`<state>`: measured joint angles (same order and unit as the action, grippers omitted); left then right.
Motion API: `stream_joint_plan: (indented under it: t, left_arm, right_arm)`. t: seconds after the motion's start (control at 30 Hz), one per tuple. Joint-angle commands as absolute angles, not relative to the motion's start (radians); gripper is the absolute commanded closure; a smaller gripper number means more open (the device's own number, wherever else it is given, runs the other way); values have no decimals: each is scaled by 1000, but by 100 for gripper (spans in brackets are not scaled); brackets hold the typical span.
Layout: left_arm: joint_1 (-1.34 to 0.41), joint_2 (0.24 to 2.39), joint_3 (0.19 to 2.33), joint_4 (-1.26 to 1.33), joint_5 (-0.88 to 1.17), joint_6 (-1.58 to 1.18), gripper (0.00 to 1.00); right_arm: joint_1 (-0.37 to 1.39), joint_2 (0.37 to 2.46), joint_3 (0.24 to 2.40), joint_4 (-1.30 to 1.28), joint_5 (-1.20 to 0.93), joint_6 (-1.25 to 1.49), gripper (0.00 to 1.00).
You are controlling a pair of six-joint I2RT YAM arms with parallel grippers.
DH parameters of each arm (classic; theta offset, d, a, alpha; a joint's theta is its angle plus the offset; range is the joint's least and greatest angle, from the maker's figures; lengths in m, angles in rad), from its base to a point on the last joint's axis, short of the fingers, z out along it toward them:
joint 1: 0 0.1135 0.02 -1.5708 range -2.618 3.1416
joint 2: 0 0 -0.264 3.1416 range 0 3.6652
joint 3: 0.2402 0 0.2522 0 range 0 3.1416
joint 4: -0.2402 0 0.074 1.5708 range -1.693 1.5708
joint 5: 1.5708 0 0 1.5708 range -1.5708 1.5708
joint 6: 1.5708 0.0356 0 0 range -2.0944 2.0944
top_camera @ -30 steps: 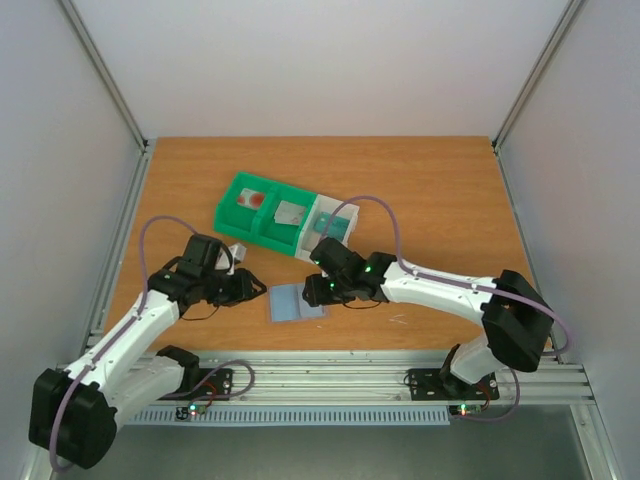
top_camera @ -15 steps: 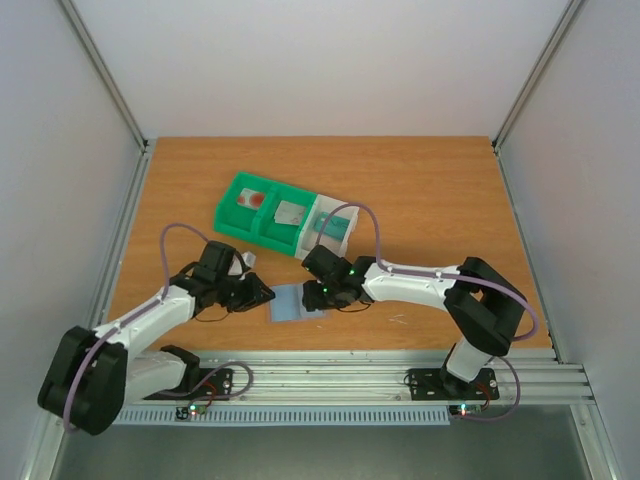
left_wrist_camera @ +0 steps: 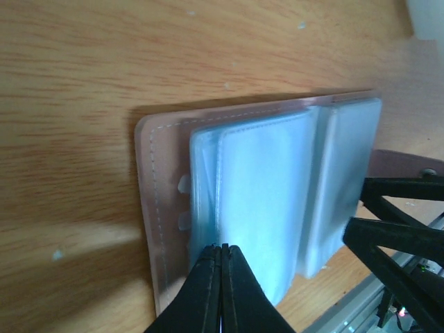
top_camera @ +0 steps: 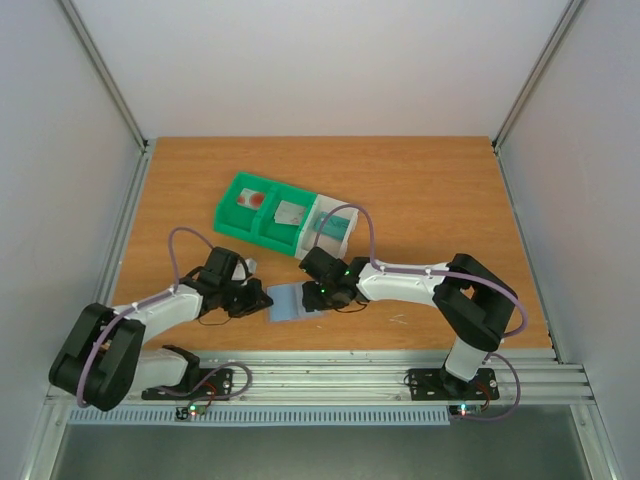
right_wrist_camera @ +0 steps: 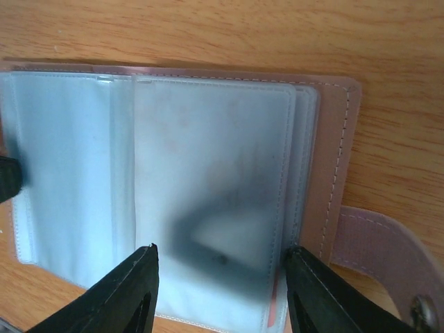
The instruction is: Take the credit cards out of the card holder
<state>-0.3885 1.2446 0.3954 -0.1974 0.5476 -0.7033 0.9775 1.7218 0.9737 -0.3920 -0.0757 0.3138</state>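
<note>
The card holder (top_camera: 289,302) lies open on the table, its pale blue sleeves facing up between both arms. My left gripper (top_camera: 263,297) is shut, its tips (left_wrist_camera: 222,247) resting on the near edge of the left sleeves (left_wrist_camera: 263,180); nothing shows between the jaws. My right gripper (top_camera: 318,293) is open, its fingers (right_wrist_camera: 142,277) straddling the right-hand sleeve (right_wrist_camera: 208,173). A thin red card edge (right_wrist_camera: 272,305) shows inside that sleeve. Two credit cards lie in the tray: a white one with a red patch (top_camera: 252,199) and a grey one (top_camera: 290,213).
The green-and-white tray (top_camera: 228,214) stands just behind the holder, a teal item (top_camera: 330,228) in its white compartment. The holder's pink strap with a snap (right_wrist_camera: 374,243) sticks out at its right side. The table's metal front rail (top_camera: 330,365) runs close by.
My left gripper has closed and slid right onto the holder's left edge. The right arm has come down toward the holder, staying open.
</note>
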Motion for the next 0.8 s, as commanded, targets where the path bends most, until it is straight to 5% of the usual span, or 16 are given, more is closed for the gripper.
stream_joint_plan:
  t: [0.0,0.3,0.77]
  left_arm:
    - [-393,1286,364,-103,530,-697,98]
    - [-393,1243,346,-120,501,-705,95]
    - [-393,1243,322,-81,489,-733,91]
  right_arm:
    - [988,1739,991,-345,-96,298,50]
    - [988,1716,992,-328,-132,283,56]
    - [988,1668,995,-332,-179,280,51]
